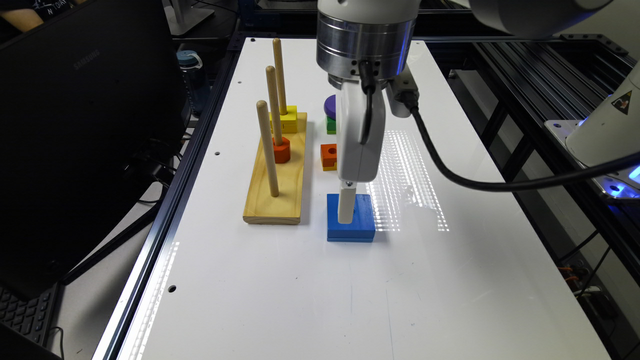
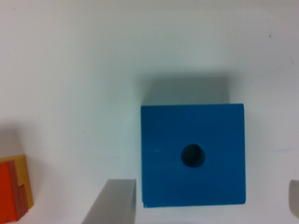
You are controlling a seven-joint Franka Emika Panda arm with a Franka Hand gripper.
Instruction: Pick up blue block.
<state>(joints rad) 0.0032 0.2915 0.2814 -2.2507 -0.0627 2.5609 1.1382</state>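
Hand spread astride blue block on glossy white table

Glossy white table with a dark metal frame picks up a striped patch of light glare, a black monitor stands off its left side with a keyboard near it, and black rails run along the right.

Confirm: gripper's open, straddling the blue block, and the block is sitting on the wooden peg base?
Not the last part. The exterior view shows the blue block lying flat on the white table, beside the wooden peg base, not on it. The rest holds: the gripper is open, one finger on each side of the block.
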